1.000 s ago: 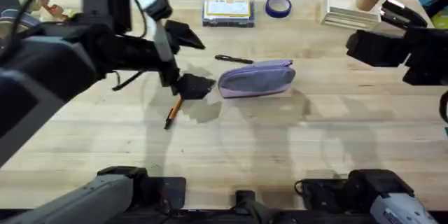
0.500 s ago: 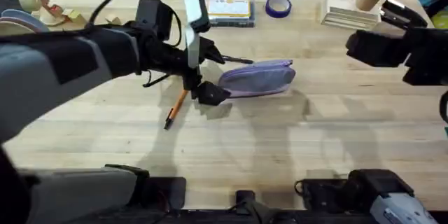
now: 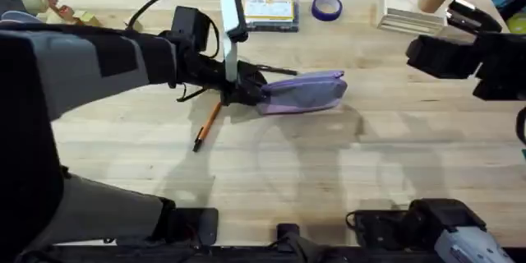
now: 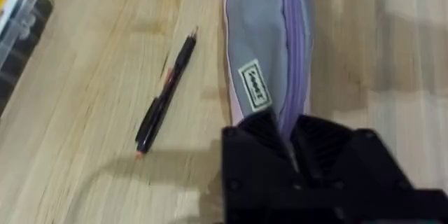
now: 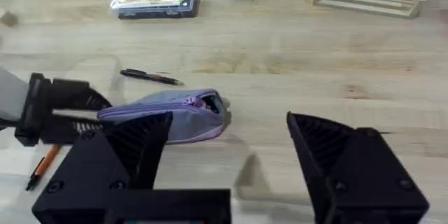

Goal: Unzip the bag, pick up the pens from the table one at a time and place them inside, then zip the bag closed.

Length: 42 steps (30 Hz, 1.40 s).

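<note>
Left arm (image 3: 123,57) stretched across, fingers (image 4: 262,129) nearly together; right gripper (image 5: 231,161) raised, fingers wide apart.

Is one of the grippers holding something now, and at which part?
The left gripper pinches the pencil pouch at its end nearest the orange pen. The right gripper is open, holding nothing.

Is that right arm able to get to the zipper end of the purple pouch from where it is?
Probably yes. The right gripper is open and facing the bag across bare table; the left gripper is at the bag's opposite end, so it shouldn't block.
</note>
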Motion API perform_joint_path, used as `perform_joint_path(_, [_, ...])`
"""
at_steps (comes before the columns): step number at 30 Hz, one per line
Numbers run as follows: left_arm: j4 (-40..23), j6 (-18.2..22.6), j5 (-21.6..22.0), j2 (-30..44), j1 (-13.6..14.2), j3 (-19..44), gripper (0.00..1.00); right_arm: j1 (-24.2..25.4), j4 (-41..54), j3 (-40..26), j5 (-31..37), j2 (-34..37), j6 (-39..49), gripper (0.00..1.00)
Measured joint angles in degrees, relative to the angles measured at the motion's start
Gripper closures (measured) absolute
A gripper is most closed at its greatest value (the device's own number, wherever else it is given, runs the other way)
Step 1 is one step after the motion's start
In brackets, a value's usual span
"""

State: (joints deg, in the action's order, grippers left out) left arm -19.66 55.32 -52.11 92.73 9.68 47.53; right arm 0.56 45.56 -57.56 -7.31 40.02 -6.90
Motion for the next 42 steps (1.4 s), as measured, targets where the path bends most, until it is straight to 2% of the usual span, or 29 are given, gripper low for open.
perform_joint_path(2, [0.0, -0.03, 0.06, 0.0, 0.21, 0.0, 0.953, 0.0, 0.22, 0.0, -0.02, 0.01, 0.0, 0.003])
perform_joint_path(11, [0.0, -0.03, 0.06, 0.0, 0.21, 0.0, 0.96, 0.0, 2.54, -0.04, -2.98, 0.88, 0.0, 0.003])
perform_joint_path(18, [0.0, -0.03, 0.06, 0.01, 0.21, 0.0, 0.96, 0.07, 2.24, -0.04, -9.77, 8.77, -0.02, 0.005])
perform_joint_path(23, [0.0, -0.03, 0.06, 0.0, 0.21, 0.0, 0.96, 2.89, 0.23, -0.04, -17.58, 15.11, -0.02, 0.005])
perform_joint_path(30, [0.0, -0.03, 0.06, 0.0, 0.21, 0.0, 0.959, 12.58, -0.55, -0.04, -32.92, 21.75, 2.94, 0.005])
perform_joint_path(33, [-0.01, -0.03, 0.06, 0.0, 0.21, 0.0, 0.959, 15.26, -0.55, -0.04, -38.11, 24.71, 5.52, 0.006])
perform_joint_path(42, [-0.04, -0.03, 0.06, 0.0, 0.21, 0.0, 0.959, 15.89, -0.59, -0.04, -46.57, 33.94, 13.95, 0.006])
